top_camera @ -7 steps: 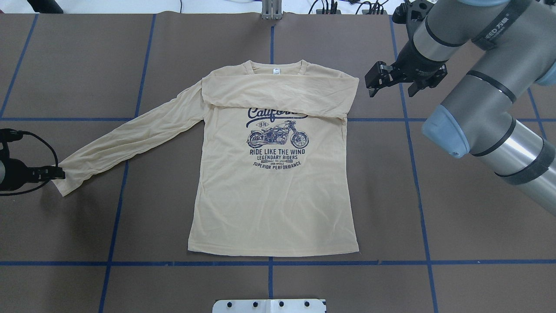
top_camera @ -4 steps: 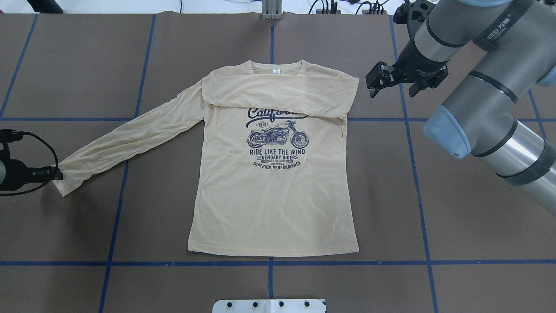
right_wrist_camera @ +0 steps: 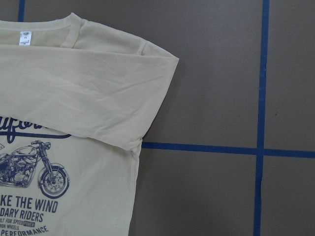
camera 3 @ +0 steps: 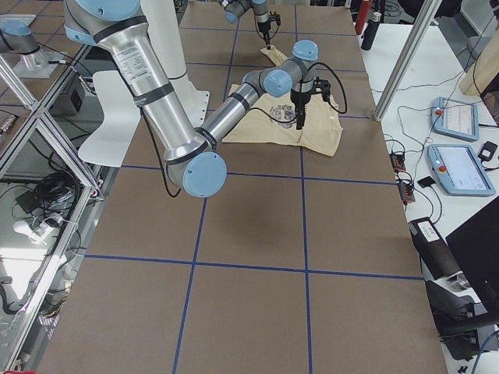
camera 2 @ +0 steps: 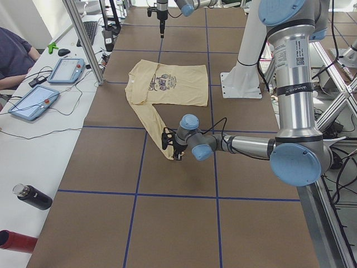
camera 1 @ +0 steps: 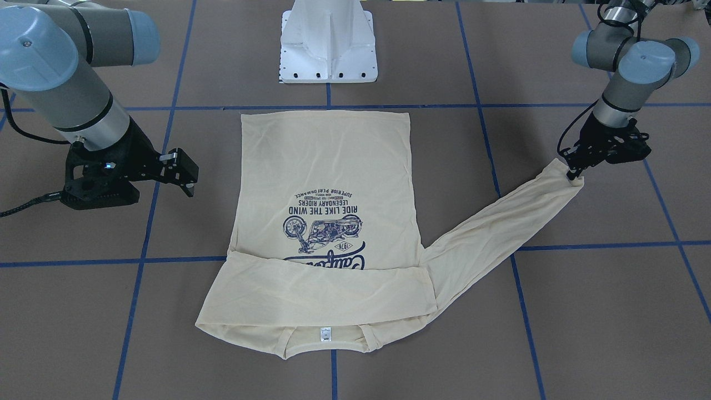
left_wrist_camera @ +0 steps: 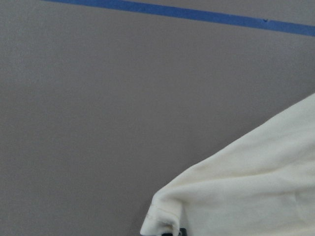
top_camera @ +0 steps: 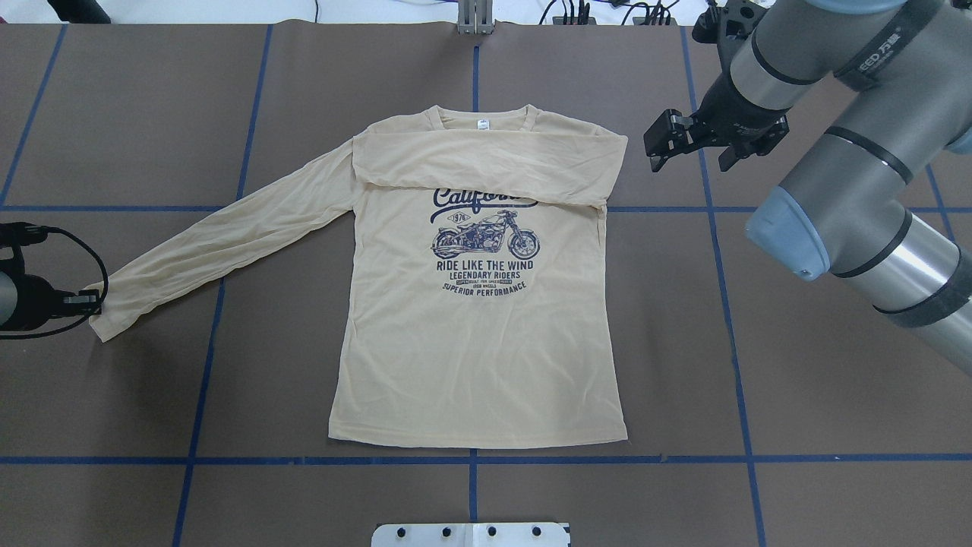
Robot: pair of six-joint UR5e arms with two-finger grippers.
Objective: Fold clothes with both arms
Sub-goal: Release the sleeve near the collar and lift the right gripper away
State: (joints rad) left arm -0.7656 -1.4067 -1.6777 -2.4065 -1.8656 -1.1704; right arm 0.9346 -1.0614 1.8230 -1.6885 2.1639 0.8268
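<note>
Sleeve cuff is pinched between the left gripper fingers. It is best lifted clear, kept taut and laid across the T-shirt chest. Right gripper is held open, with nothing between its fingers.

Right arm: grey and silver tubes, light blue joint caps, black strap with white lettering, thick black cable at wrist. Left arm: same build, white barcode label. White pedestal base, bolted.

T-shirt print: "RIDE LIKE THE WIND", "LEGENDARY RIDERS", "SUPERIOR PERFORMANCE"; script "Califor…" cut off; badge maybe "1976". Strap on right arm: "…EED".
</note>
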